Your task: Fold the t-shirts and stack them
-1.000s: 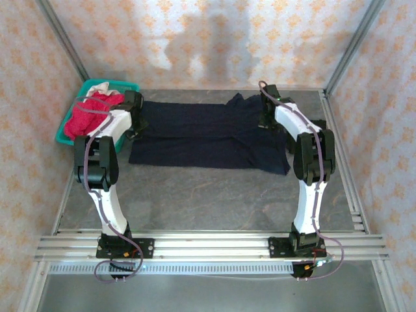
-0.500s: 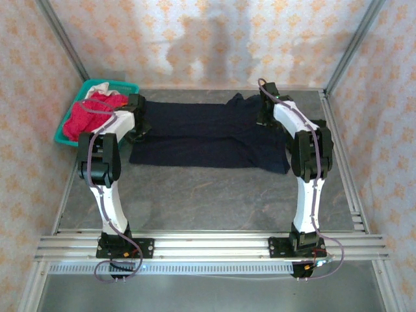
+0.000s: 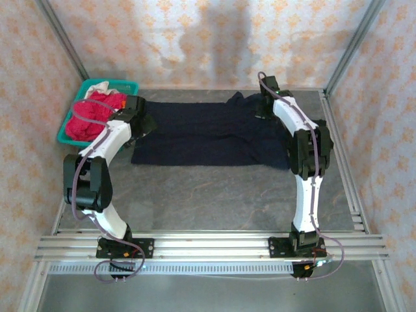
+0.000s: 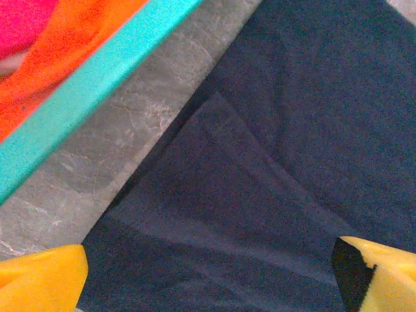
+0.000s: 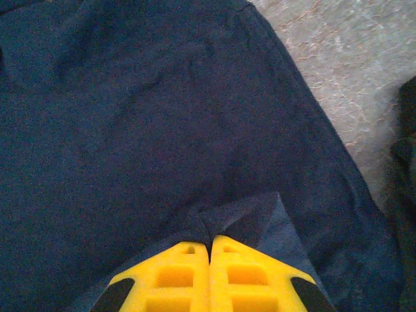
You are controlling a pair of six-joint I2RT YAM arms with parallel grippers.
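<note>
The navy t-shirt point(image 3: 208, 133) lies flat across the far half of the counter point(image 3: 214, 195), between the arms. From its wrist, the left tool point(image 4: 208, 279) is spread wide over a folded-over corner, just beside the teal basket point(image 4: 97, 84) holding orange cloth point(image 4: 58, 58). The right tool point(image 5: 210, 260) is pressed together, pinching a small ridge of navy cloth — too small to tell from above.

The top camera looks down from high and behind, the whole table point(image 3: 214, 195) in frame. Both wrist cameras face down, close over the navy t-shirt point(image 3: 201, 133) — upper centre in the top view, shared by all three.
</note>
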